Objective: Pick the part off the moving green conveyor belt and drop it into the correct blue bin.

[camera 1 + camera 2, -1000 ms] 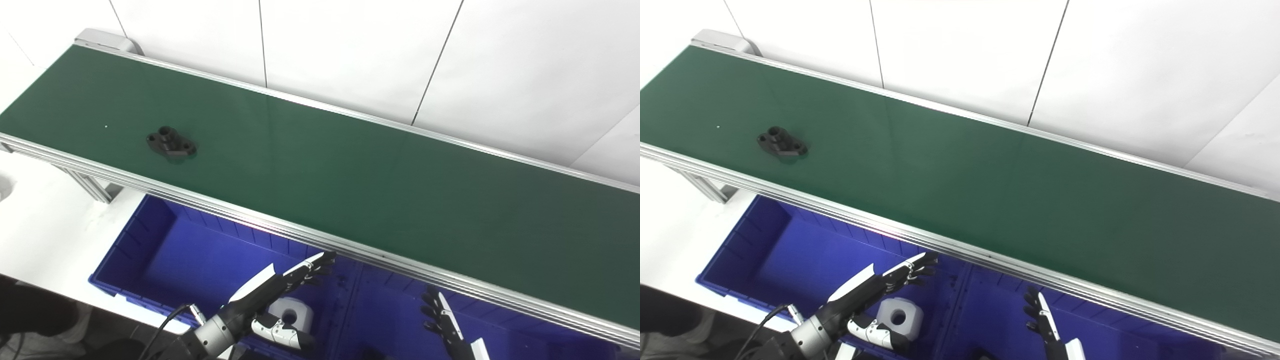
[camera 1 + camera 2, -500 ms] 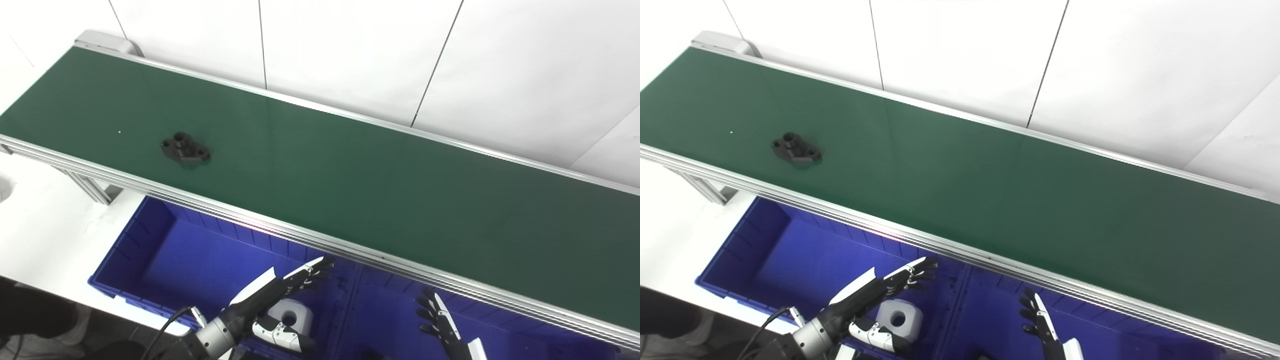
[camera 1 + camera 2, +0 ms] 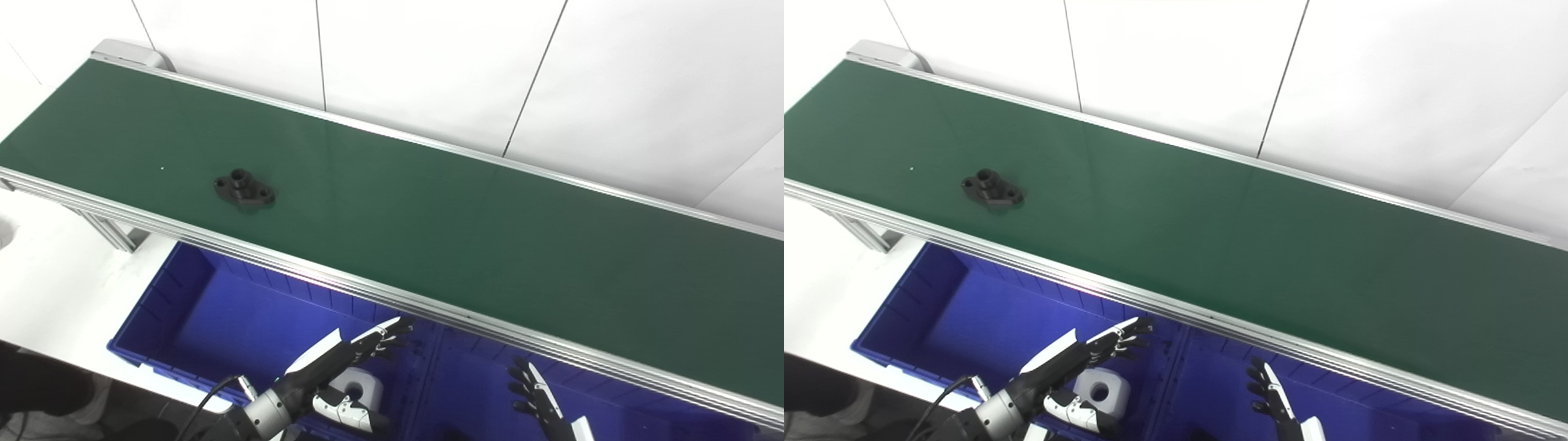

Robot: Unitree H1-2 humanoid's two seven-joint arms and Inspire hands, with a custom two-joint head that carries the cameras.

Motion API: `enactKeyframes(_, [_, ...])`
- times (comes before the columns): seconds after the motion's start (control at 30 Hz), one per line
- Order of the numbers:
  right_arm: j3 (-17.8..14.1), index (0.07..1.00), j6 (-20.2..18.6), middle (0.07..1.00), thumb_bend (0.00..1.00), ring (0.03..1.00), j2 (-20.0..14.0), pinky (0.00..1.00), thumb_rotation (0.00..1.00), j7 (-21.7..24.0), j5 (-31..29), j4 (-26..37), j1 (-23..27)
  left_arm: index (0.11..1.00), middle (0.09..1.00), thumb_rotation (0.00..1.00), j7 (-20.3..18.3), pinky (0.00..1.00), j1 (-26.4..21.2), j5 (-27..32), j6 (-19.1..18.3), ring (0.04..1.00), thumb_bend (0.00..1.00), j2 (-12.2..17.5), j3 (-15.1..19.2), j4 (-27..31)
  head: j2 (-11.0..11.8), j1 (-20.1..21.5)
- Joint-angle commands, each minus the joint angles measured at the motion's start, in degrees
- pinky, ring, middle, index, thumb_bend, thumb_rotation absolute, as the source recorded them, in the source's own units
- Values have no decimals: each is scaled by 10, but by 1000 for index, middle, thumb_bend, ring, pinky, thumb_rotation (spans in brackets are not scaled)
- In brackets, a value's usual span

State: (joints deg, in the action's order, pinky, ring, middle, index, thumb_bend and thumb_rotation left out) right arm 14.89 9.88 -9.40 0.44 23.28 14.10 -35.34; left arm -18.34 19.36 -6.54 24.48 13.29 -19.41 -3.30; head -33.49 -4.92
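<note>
A small black flanged part point(image 3: 244, 189) with holes lies on the green conveyor belt point(image 3: 429, 214), toward its left end near the front rail. Below the belt, my left hand point(image 3: 343, 358) hovers open over the left blue bin point(image 3: 177, 306), fingers stretched toward the belt's edge and holding nothing. My right hand point(image 3: 538, 398) is open too, fingers spread, low over the right blue bin point(image 3: 471, 380). Both hands are well below and to the right of the part.
A white block with a round hole point(image 3: 358, 387) rests in the left bin beside my left hand. The belt's aluminium front rail point(image 3: 367, 291) overhangs both bins. White wall panels stand behind the belt, and a white table surface point(image 3: 55, 269) lies at the left.
The black part has travelled rightward along the belt. Both hands have stayed nearly where they were, shifting only slightly over the bins.
</note>
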Motion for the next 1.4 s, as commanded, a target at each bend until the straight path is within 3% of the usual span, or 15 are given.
enactKeyframes(0.0, [0, 934, 29, 887, 743, 848, 0, 770, 206, -8, 1, 5, 1, 962, 948, 566, 13, 812, -6, -4, 24, 890, 802, 7, -2, 4, 5, 0])
enactKeyframes(0.57, [-3, 938, 53, 894, 741, 842, 0, 738, 232, -15, -20, -7, 3, 952, 939, 560, 27, 795, -10, -2, 24, 879, 798, 8, -12, -3, 8, 4])
enactKeyframes(0.7, [-5, 931, 81, 894, 741, 846, 4, 749, 214, -24, -30, -12, 3, 951, 943, 541, 23, 807, -10, 12, 24, 887, 792, 10, -13, -3, 4, 12])
enactKeyframes(0.97, [-11, 913, 125, 885, 735, 854, 15, 787, 195, -44, -32, 14, 1, 958, 952, 546, 22, 817, -9, 18, 24, 897, 803, 20, -13, 4, -15, 70])
enactKeyframes(1.1, [-19, 901, 119, 879, 748, 842, 24, 774, 233, -45, -21, 49, 10, 962, 961, 559, 20, 842, -9, 18, 24, 913, 814, 25, -10, 8, -26, 96])
enactKeyframes(1.37, [-40, 904, 70, 851, 785, 816, 40, 742, 357, -25, -10, 96, 56, 977, 964, 599, 21, 817, -13, 13, 24, 901, 832, 30, 0, 12, -49, 143])
